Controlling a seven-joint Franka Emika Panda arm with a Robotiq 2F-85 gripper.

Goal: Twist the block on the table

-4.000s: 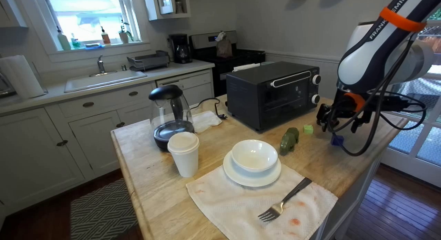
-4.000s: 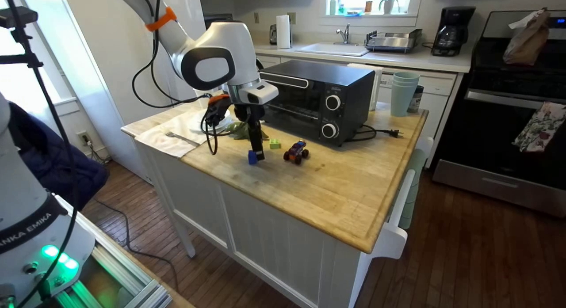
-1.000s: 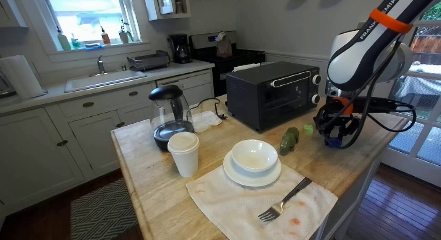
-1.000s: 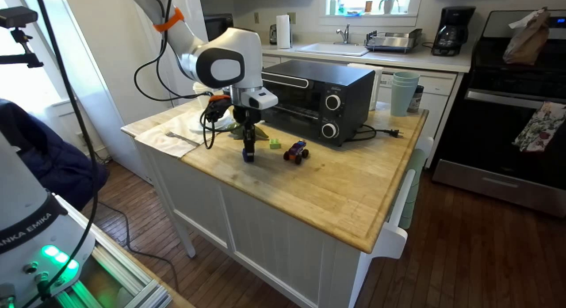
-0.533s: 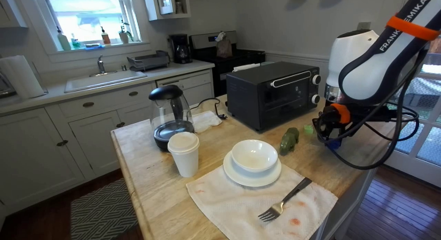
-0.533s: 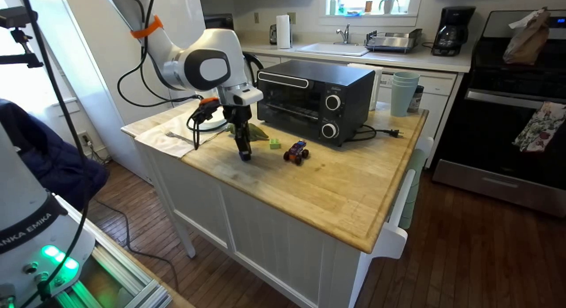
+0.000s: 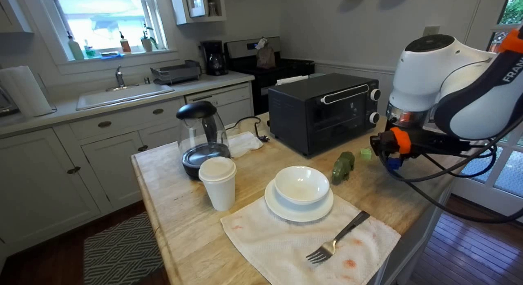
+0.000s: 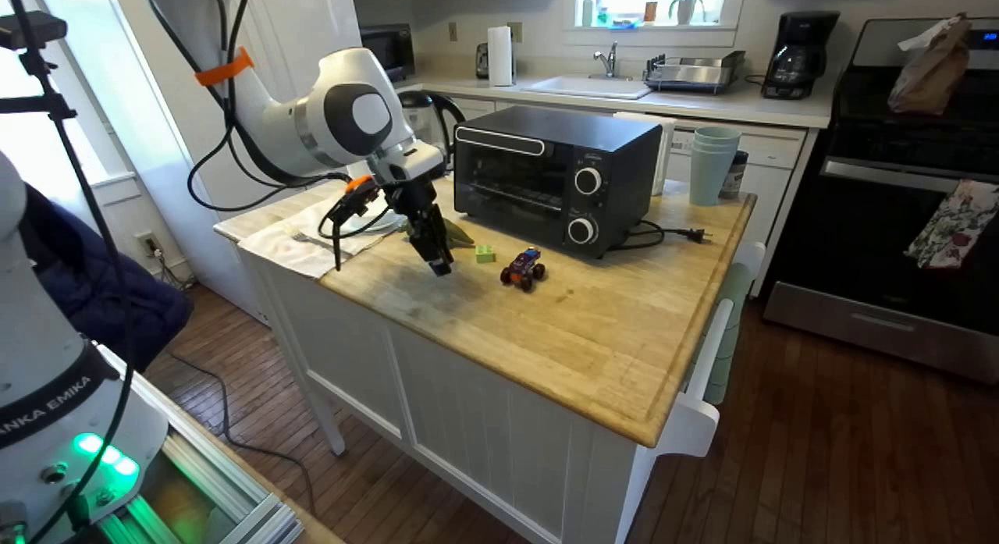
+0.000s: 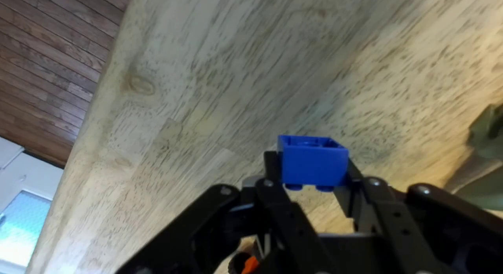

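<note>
Blue block (image 9: 314,164): down low by the worktop (image 7: 184,219), over on its right side in an exterior view; honestly we can't tell if it's touching the wood.
Fingers (image 9: 272,168): clamped on both sides of that block, and leaning with the tips to the right in an exterior view.
Green brick (image 7: 365,153): near the block, to its left in an exterior view.
Toy truck (image 8: 524,269): we see it right of the fingers.
Toaster oven (image 7: 288,121): far side, door closed.
</note>
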